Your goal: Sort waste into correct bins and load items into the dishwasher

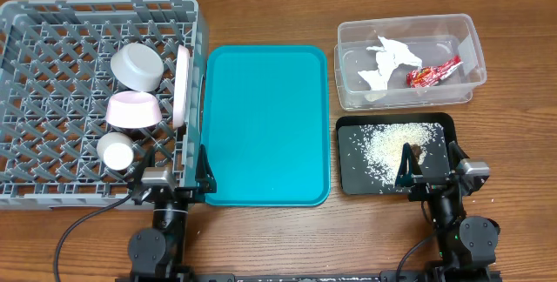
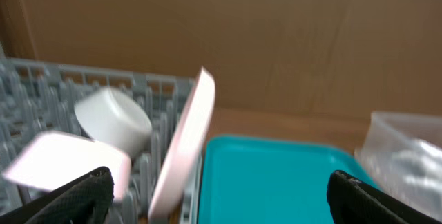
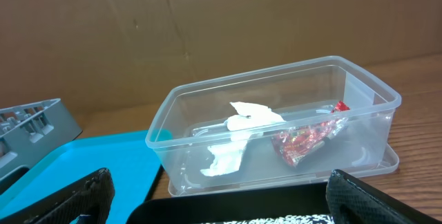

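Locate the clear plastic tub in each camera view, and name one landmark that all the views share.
Overhead: the clear tub sits at upper right, just beyond the black tray.
Left wrist: the tub is blurred, at the right edge.
Right wrist: the tub fills the centre of the picture.
Shared landmark: the teal tray, left of the tub in all three.
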Controlling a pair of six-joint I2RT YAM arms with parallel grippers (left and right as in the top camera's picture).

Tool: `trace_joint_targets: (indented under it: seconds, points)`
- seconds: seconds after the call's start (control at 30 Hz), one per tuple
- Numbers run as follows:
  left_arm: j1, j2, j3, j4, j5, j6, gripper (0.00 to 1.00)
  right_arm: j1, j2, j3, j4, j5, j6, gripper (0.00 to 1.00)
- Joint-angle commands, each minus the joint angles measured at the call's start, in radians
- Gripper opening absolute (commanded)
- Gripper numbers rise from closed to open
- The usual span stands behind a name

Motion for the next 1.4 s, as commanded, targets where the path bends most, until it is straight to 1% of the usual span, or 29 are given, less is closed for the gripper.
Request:
trace_joint_targets:
  seconds: [0.0,0.03,0.13,1.37]
  points:
    - [0.010,-0.012,-0.017,-0.071,0.062,0.037,1.00,-0.006,-0.008,-0.010,0.005,-0.008,-0.006,1.00]
    - [0.010,-0.012,-0.016,-0.104,0.070,0.037,1.00,-0.006,-0.008,-0.010,0.005,-0.008,-0.006,1.00]
    - [0.010,-0.012,-0.016,-0.114,0.071,0.038,1.00,-0.006,-0.008,-0.010,0.005,-0.008,-0.006,1.00]
    - [0.010,-0.010,-0.016,-0.113,0.068,0.038,1.00,-0.006,-0.008,-0.010,0.005,-0.008,-0.006,1.00]
